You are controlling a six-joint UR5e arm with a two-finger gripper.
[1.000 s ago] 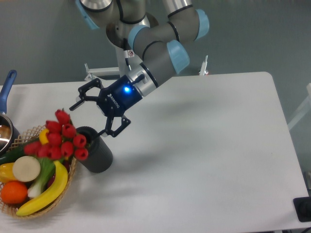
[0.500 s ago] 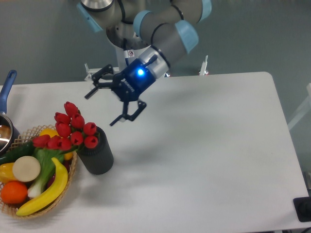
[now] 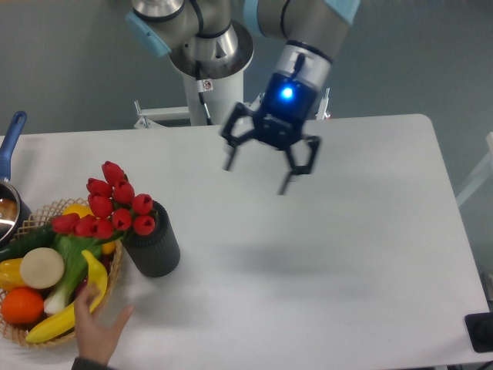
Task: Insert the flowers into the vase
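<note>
— What sits nearest, at the lower left of the frame?
— A person's hand [image 3: 98, 333] reaches in from the bottom edge and touches the woven basket [image 3: 108, 287], which holds a banana [image 3: 73, 308], an orange [image 3: 21, 305] and other toy produce.

— And the task's things?
— Just right of the basket the dark ribbed vase [image 3: 152, 247] stands upright on the white worktop [image 3: 347, 254]. The flowers [image 3: 112, 206], red tulip buds, lean out of its mouth toward the left, over the basket.

— Where is the arm?
— Farther back, upper centre of the frame. The gripper [image 3: 269, 166] hangs above the worktop, well apart from the vase, fingers spread wide and holding nothing; a blue light glows on its wrist.

— Anything at the far left edge?
— A pot with a blue handle [image 3: 11, 143].
</note>
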